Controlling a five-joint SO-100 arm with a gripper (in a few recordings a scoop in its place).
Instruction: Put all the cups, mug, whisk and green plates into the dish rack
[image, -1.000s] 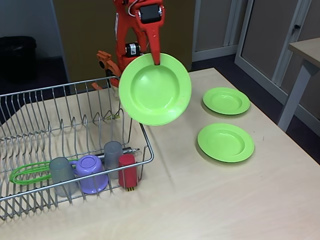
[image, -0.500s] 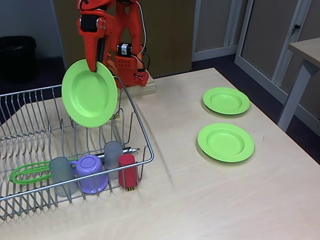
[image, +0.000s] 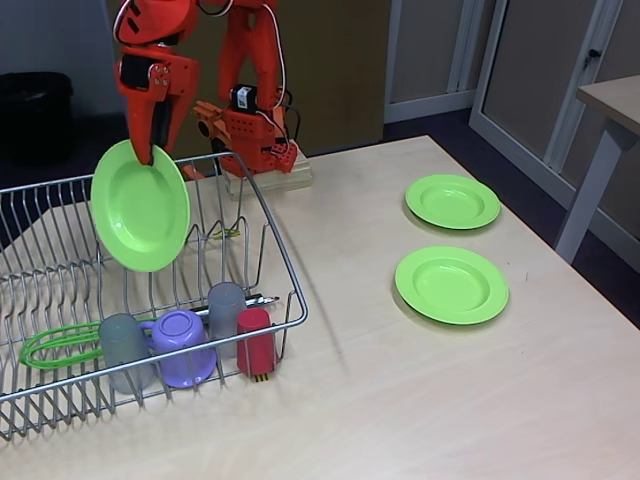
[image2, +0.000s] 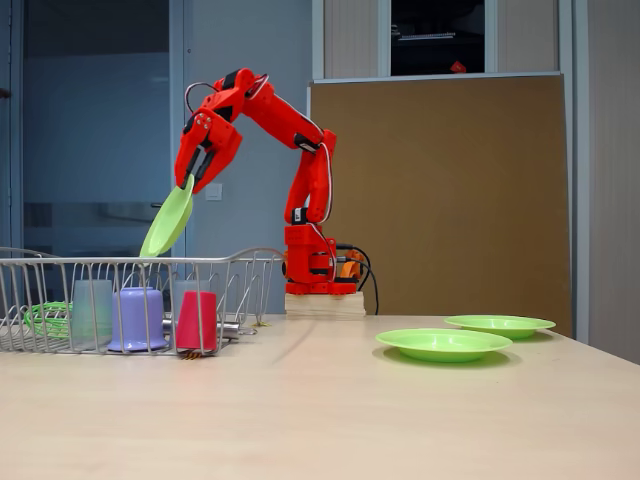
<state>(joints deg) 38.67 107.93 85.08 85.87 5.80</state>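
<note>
Bright even indoor light, soft shadows on table (image: 420, 400); sharp focus, no glare

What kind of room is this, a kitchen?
Probably an office or lab, not a kitchen: a plain wooden table, grey cabinet doors behind it, and a brown partition board. The dish rack looks staged.

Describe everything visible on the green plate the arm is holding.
The round lime-green plastic plate has a raised rim and a shallow well, glossy and unmarked. The orange gripper is shut on its upper rim, so it hangs tilted, nearly on edge, its hollow face toward the camera in a fixed view and seen as a thin slanted sliver in another fixed view. It is held above the silver wire dish rack, over the prong rows; its lower edge looks clear of the wires, and nothing but the gripper touches it.
</note>
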